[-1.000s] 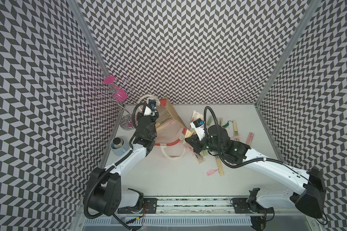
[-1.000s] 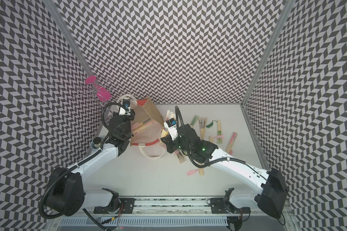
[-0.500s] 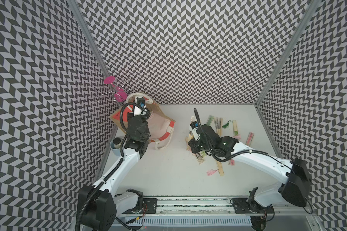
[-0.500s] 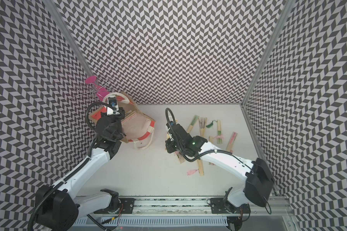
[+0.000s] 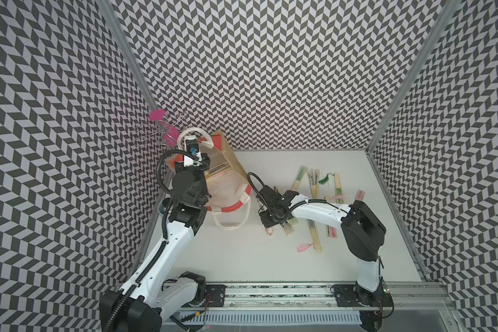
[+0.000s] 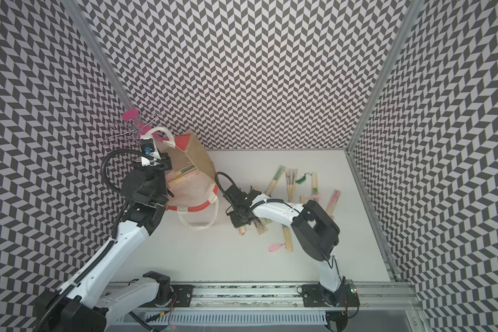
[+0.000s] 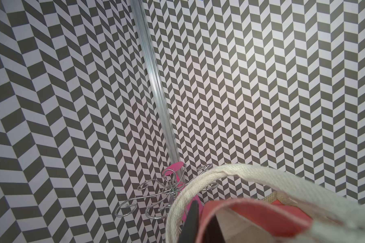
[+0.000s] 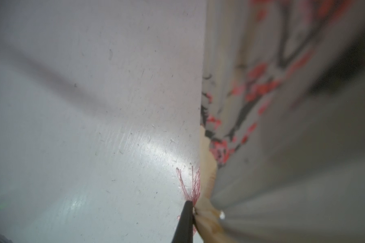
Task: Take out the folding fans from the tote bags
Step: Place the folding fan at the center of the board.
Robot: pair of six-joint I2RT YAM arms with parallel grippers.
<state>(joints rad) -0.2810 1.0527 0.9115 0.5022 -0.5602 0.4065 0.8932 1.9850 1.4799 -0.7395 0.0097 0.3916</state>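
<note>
The tan tote bag (image 5: 230, 178) with red-orange trim hangs tilted at the far left corner, mouth toward the middle of the table. My left gripper (image 7: 202, 210) is shut on its red rim beside a cream handle (image 7: 198, 185); from above it shows in both top views (image 5: 191, 149) (image 6: 153, 152). Several folding fans (image 5: 217, 169) still lie inside the bag. More fans (image 5: 314, 184) are scattered on the table to the right. My right gripper (image 8: 195, 212) is low over the table (image 5: 266, 222), shut on a partly spread fan (image 8: 240, 94) with a pink tassel (image 8: 193, 183).
A wire stand with pink discs (image 5: 161, 132) rises in the far left corner, right behind the bag. A grey cylinder (image 5: 163, 205) sits by the left wall under my left arm. The bag's loose handle (image 5: 230, 222) droops onto the table. Patterned walls close three sides.
My left gripper has carried the bag left and back toward the corner. My right gripper has drawn away from the bag's mouth and come down to the table with the fan.
</note>
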